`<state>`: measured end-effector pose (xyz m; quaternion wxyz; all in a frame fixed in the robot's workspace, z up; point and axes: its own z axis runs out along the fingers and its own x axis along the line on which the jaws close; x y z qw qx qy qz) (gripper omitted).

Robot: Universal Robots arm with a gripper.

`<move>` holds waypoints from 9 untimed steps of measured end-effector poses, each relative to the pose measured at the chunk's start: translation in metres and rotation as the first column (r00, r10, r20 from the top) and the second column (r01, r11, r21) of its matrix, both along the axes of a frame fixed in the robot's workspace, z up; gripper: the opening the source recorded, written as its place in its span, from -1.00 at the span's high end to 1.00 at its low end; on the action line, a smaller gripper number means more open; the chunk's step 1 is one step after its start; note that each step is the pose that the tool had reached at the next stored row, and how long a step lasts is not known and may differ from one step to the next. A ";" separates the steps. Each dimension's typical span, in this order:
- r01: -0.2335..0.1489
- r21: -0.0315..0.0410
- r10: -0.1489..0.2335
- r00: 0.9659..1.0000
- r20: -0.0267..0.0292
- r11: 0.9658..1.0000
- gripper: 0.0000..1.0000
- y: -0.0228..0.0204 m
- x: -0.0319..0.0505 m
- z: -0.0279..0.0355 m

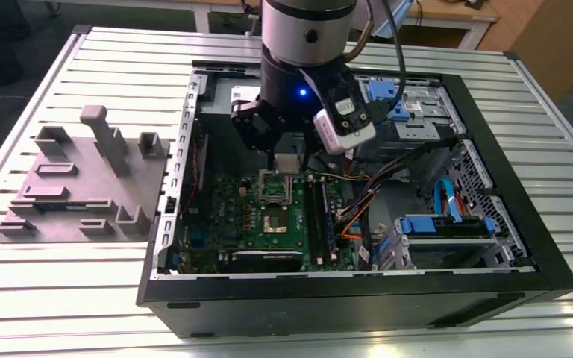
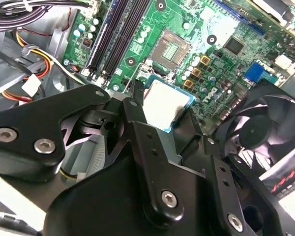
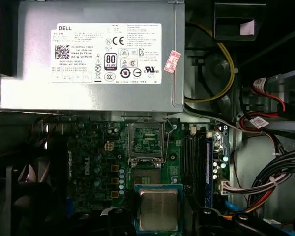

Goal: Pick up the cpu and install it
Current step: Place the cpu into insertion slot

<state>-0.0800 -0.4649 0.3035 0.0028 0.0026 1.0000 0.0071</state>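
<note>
My gripper is shut on the cpu, a small flat square chip with a shiny silver top and a thin pale edge. The black fingers clamp it by two opposite sides. In the exterior view the gripper hangs inside the open computer case, with the cpu just above the green motherboard. The open socket lies a little beyond the chip, its retaining frame lifted; the exterior view shows the socket below the gripper. The cpu also appears in the first wrist view, over the board.
A large grey power-supply box sits at the case's far end. Long black memory slots run beside the socket, and a black fan is close by. Cable bundles and blue drive brackets fill the case's other half. A grey fixture stands on the table.
</note>
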 end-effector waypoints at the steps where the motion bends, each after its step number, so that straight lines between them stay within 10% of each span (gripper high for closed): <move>1: -0.001 0.000 0.001 1.000 0.000 1.000 0.04 0.0000 0.0000 -0.0018; 9: -0.009 0.000 0.009 1.000 0.000 1.000 0.04 0.0000 0.0000 -0.0161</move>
